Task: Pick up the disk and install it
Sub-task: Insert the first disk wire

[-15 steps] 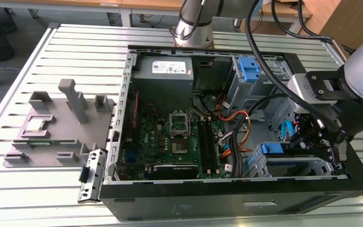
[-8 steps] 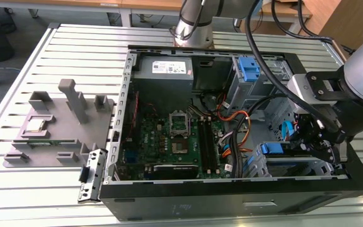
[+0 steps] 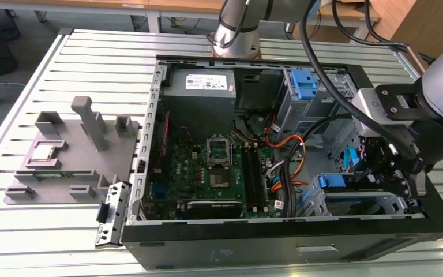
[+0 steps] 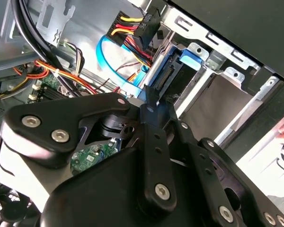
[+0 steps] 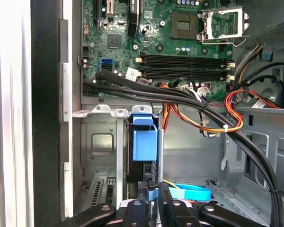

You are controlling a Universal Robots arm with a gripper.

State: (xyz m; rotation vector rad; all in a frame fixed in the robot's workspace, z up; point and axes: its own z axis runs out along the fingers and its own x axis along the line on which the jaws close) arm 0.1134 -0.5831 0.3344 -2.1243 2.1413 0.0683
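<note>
Disk [image 5: 144, 142] sits on edge in the drive cage at the case's front corner; blue carrier handle faces out in first wrist view, w/ grey cage walls [image 5: 102, 142] right beside it. In exterior view the blue carrier [image 3: 334, 182] shows atop the silver cage [image 3: 383, 203], on that view's right, below the arm's wrist. So it looks mostly slid into its bay; whether fully seated, can't tell.

Gripper [image 5: 153, 189] is at the disk's rear end: fingers nearly closed, tips close together around the thin edge by the connector. Second wrist view shows the tips [image 4: 151, 101] meeting at the black connector area [image 4: 166, 75], next to the blue data cable [image 4: 114, 71]. Looks like a pinch or push on the disk edge; actual contact is hidden, so grip vs. touch = can't tell for sure.

To do this step well, imo: keep push in line w/ cage rails, no tilt, so carrier doesn't jam. Keep fingertips off connector pins and the blue cable. Orange/red power leads [image 5: 213, 123] and black cable bundle [image 5: 146, 90] run close by; don't snag. Press evenly until carrier sits flush.
</note>
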